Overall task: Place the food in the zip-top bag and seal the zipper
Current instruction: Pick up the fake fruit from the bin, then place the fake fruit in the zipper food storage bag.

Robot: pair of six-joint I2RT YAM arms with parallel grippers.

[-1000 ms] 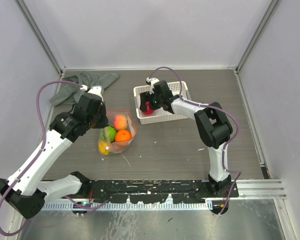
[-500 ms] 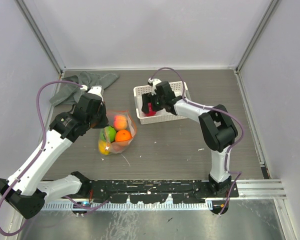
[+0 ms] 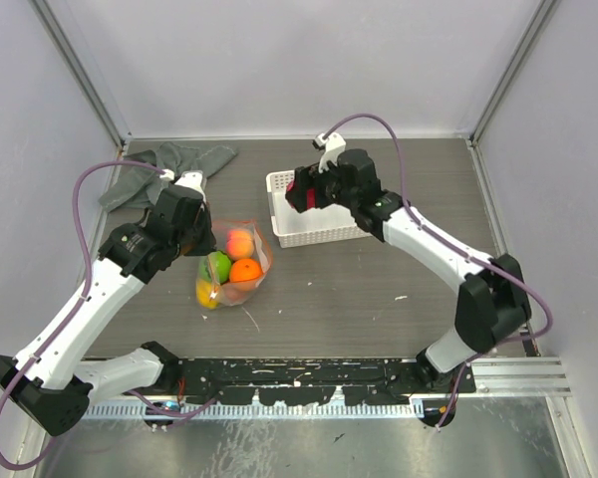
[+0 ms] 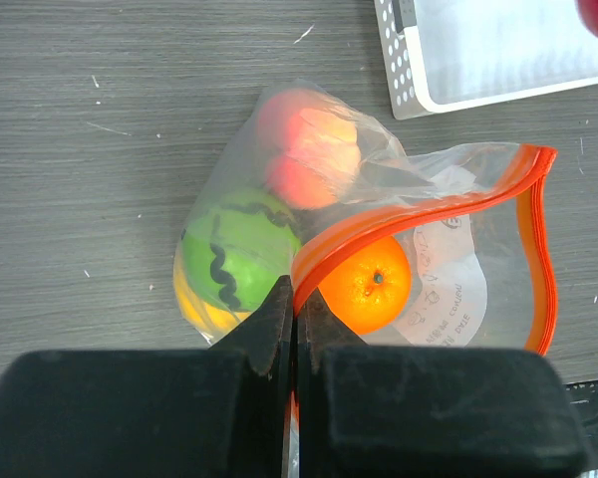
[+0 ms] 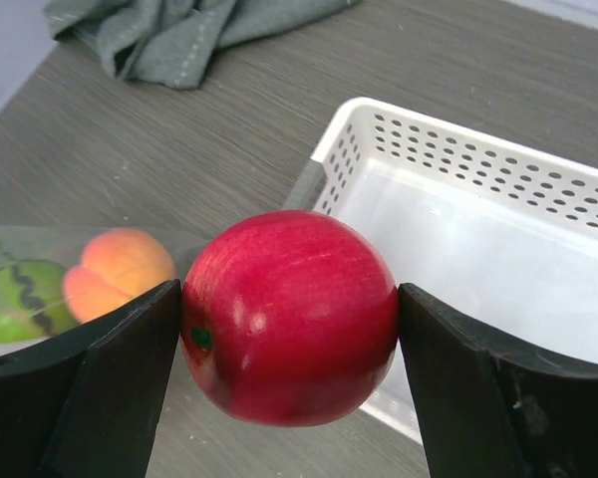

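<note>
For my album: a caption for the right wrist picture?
Right gripper holds a red apple over the edge of the white basket, the fruit-filled bag nearby.

Mouth of the zip-top bag (image 4: 399,164) gaping between the two runs of the zipper (image 4: 419,209), partly filled by an orange fruit (image 4: 366,287). Blocked on one side by the left gripper (image 4: 295,291), pinched onto the strip. Bare table (image 3: 339,289) between bag and white basket (image 3: 319,237), and along the near edge. Above the basket's left wall, the right gripper (image 3: 299,194), clamped round a red fruit (image 5: 289,317). Grey cloth (image 3: 169,164) heaped in the far-left corner, apart from the bag.
</note>
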